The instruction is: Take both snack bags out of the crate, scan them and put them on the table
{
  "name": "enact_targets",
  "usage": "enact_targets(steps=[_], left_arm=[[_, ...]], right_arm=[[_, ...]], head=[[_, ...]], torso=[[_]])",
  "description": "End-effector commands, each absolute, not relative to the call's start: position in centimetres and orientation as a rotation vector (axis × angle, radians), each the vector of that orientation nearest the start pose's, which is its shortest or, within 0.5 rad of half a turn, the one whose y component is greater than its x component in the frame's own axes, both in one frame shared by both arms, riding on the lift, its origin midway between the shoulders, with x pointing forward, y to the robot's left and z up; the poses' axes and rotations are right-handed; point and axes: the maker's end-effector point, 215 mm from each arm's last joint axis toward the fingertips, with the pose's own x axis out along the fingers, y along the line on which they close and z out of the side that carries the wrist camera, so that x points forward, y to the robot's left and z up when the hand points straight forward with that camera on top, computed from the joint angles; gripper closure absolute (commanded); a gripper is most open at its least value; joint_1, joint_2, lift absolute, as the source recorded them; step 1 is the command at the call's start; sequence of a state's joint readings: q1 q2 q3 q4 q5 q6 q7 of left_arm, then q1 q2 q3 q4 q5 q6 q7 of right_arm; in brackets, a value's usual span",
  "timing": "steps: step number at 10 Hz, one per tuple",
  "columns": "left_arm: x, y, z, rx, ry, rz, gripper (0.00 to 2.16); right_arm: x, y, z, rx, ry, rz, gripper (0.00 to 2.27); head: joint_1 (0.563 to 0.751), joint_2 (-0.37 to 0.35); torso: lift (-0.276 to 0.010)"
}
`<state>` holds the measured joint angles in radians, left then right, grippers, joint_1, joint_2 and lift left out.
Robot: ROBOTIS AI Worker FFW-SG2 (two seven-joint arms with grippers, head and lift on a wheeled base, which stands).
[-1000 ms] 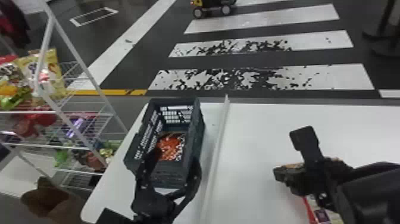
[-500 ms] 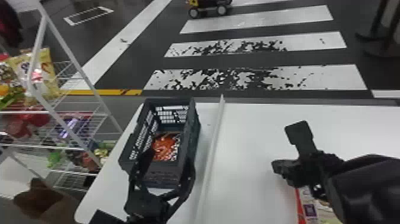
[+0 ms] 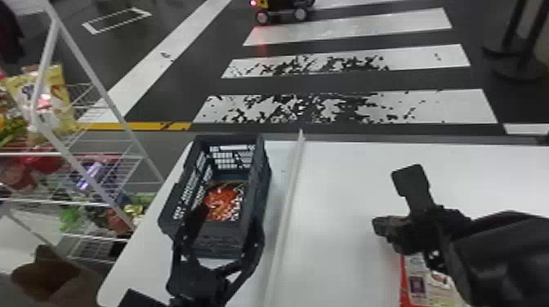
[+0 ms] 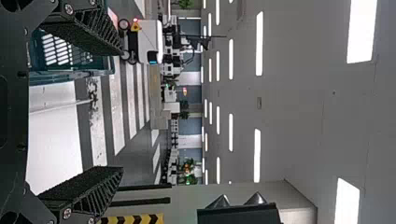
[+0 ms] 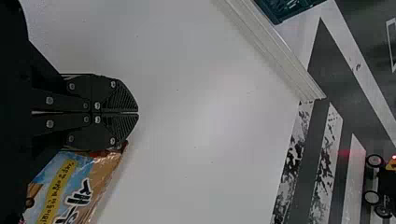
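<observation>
Snack bag (image 3: 427, 281), one: held by its edge in your pressed-together right gripper (image 5: 138, 112), well off the bench's (image 3: 347, 183) far edge; scan unconfirmed. Red-orange bag (image 3: 222, 202), one: awaiting removal from left-edge crate (image 3: 263, 163), your left gripper (image 4: 122, 108) standing spread.

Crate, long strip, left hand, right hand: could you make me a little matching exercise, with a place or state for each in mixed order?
1. Crate
2. Strip
3. Left hand
4. Right hand

A. Fingers spread wide apart
B. Has a reddish-orange bag inside
C. Fingers closed together
D. White, running along beside the crate

Pairs: 1-B, 2-D, 3-A, 4-C
</observation>
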<state>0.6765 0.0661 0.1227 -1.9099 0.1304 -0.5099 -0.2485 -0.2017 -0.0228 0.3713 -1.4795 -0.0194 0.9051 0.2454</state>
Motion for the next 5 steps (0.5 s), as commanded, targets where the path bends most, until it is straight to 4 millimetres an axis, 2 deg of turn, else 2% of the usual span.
enact_targets(steps=[1,3,4,5], left_arm=[[36.5,25.5,-32.6,0.037,-0.178,-0.152,0.12],[36.4,25.4,-32.4,0.036,-0.181,-0.152,0.12],[36.3,25.6,-32.5,0.036,-0.178,-0.149,0.12],[36.3,25.6,-32.5,0.036,-0.178,-0.149,0.12]], right_arm=[[50.5,-0.8,-49.7,-0.064,0.816,0.579,2.25],[51.6,1.0,-45.1,0.0,0.751,0.621,2.16],[52.4,0.5,-43.8,0.018,0.725,0.614,1.89],[53.3,-0.5,-42.9,0.059,0.701,0.611,1.08]], head=[[0.695,0.286],[0.695,0.307],[0.695,0.32],[0.695,0.324]], torso=[[-0.091],[-0.091],[-0.091],[-0.091]])
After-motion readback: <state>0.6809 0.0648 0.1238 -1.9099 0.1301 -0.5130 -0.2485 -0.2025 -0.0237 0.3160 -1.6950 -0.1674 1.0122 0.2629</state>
